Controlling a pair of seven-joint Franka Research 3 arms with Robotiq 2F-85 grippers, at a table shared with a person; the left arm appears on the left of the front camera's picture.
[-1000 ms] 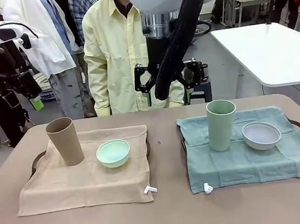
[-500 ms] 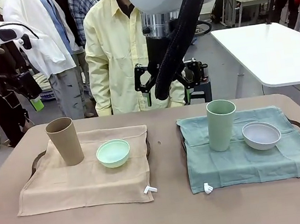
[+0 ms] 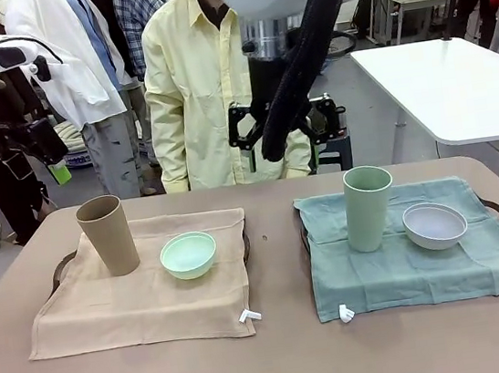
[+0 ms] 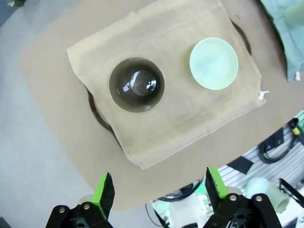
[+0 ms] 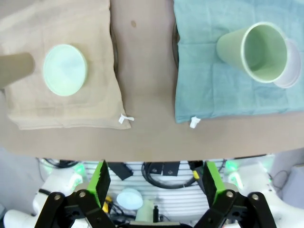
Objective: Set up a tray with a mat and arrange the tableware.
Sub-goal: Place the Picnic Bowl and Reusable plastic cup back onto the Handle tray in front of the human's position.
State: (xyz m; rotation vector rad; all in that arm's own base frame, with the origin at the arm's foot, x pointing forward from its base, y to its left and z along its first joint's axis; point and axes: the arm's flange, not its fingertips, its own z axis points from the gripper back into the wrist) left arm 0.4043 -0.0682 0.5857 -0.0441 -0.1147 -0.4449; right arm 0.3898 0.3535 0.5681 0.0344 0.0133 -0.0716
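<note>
Both my pincers, left (image 4: pixel 156 187) and right (image 5: pixel 156 183), hang spread and empty; the small mint green round bowl (image 3: pixel 189 254) sits just beside the tall tan-brown handleless cup.

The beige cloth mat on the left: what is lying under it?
A dark tray rim sticks out from under the beige cloth mat at its left and right edges. The mat covers the rest of the tray, so its surface cannot be seen.
</note>
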